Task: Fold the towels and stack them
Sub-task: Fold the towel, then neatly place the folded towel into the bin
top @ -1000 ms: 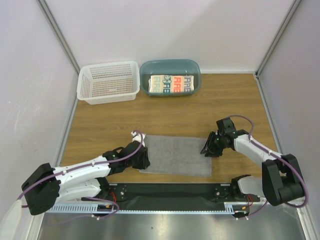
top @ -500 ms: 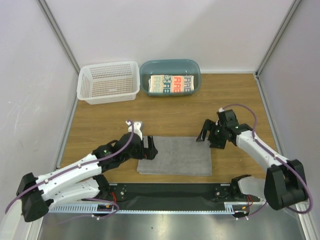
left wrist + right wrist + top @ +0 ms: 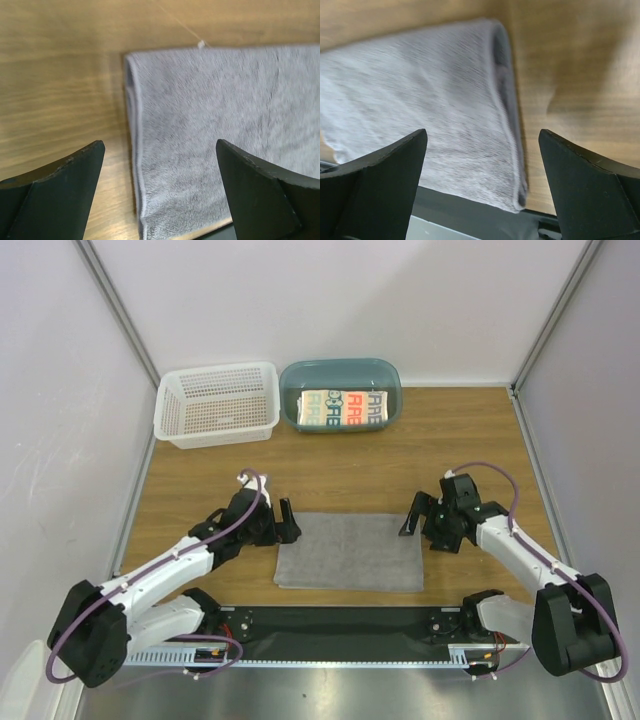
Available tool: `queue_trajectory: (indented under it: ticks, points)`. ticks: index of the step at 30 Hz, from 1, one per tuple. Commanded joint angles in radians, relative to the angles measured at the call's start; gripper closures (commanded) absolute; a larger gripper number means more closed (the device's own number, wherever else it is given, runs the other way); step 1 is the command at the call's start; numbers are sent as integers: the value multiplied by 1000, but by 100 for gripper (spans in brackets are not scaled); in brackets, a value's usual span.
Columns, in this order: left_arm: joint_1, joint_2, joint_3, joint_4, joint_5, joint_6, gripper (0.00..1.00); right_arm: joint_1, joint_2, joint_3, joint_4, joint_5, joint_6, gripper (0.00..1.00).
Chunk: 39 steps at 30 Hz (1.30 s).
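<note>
1. Top view, surroundings: a white lattice basket (image 3: 217, 430) sits at the upper left of the wooden counter (image 3: 350, 465). A teal oval tub (image 3: 340, 365) stands just beside it at upper centre. A folded printed towel (image 3: 345, 408) lies inside the tub, its lettering running left to right. Both containers are well apart from the work area. A black strip (image 3: 350, 622) runs along the bottom edge of the counter.
2. Top view, task item: the grey towel (image 3: 350, 552) lies flat at lower centre, folded into a rectangle. Its long axis runs left to right, and its lower edge is near the black strip.
3. Top view, arms: the left fingers (image 3: 288, 518) are just beside the towel's upper left corner, and the right fingers (image 3: 412, 516) just beside its upper right corner. Contact with the cloth cannot be determined. The two arms flank the towel, one at each short end.
4. Left wrist view: the fingers are spread wide at the lower corners of the frame, with nothing between them. The grey towel (image 3: 210, 135) fills the centre and right. Its doubled short edge runs top to bottom, with bare counter to its left.
5. Right wrist view: the fingers are spread wide and hold nothing. The grey towel (image 3: 420, 105) fills the left and centre. Its folded short edge runs top to bottom at centre right, with bare counter beyond it and the black strip below.
</note>
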Motion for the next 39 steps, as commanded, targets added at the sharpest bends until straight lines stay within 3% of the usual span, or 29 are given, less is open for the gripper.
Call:
queue_trajectory:
  ticks: [1,11,17,20,21,23,24,26,27,29,35,39]
  points:
    - [9,23,-35,151,132,13,2,0,-21,-39,33,-8,47,1]
    - [11,120,-132,205,193,-33,8,26,32,-126,67,-32,69,2]
    - [9,148,-190,259,217,-72,17,40,45,-169,113,-49,96,7]
    - [8,162,-199,266,204,-60,30,54,49,-180,131,-46,106,17]
    - [9,165,-201,275,192,-55,40,55,52,-183,138,-49,106,29]
    - [9,177,-207,289,186,-49,46,58,57,-189,156,-60,107,43]
    - [9,183,-207,324,183,-43,61,60,63,-189,158,-61,106,55]
    - [8,203,-204,354,187,-38,75,60,71,-185,162,-66,104,72]
    - [9,209,-198,369,190,-26,93,60,69,-179,164,-64,101,87]
    - [9,217,-163,366,175,2,97,60,65,-150,158,-51,93,100]
    - [11,128,-46,322,54,101,100,60,18,1,139,15,60,100]
    - [64,85,54,286,-3,192,100,60,73,171,128,44,24,100]
